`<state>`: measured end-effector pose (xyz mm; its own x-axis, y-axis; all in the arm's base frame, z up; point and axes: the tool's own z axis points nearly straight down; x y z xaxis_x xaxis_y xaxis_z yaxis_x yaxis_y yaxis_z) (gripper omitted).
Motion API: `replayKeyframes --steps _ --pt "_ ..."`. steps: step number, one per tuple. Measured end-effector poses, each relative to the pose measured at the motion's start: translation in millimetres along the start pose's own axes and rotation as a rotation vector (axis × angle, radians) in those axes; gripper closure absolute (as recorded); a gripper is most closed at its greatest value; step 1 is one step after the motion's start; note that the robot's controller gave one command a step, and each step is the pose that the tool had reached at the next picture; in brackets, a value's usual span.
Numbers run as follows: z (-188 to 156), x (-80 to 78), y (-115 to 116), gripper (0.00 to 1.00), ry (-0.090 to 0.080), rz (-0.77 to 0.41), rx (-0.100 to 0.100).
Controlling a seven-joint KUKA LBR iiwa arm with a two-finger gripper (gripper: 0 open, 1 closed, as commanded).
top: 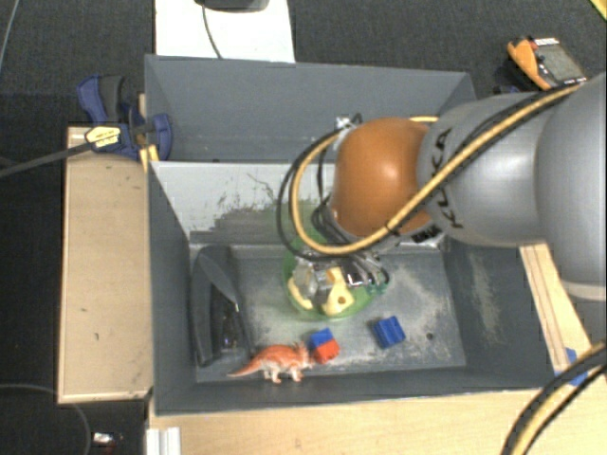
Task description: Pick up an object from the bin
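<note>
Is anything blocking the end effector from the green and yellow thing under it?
Nothing visible does. The end effector sits right over the green and yellow thing mid-bin. The blue block, red-and-blue block and orange dinosaur lie apart, lower in the view.

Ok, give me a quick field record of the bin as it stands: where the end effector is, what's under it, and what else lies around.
end effector: low over the middle of the grey bin, under the arm's orange cover
beneath it: green and pale yellow thing, partly hidden, kind unclear
front wall: orange toy dinosaur, with a blue and red block close on its right
further right: blue block, lying apart
left side: black flat object along the left wall
</note>
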<state>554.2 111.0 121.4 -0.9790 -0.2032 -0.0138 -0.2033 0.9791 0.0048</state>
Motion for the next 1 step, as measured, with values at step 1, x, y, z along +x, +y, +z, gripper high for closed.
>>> replayKeyframes --steps 1 --pt "2.9 -15.7 -69.9 1.0 -0.007 -0.067 0.0"
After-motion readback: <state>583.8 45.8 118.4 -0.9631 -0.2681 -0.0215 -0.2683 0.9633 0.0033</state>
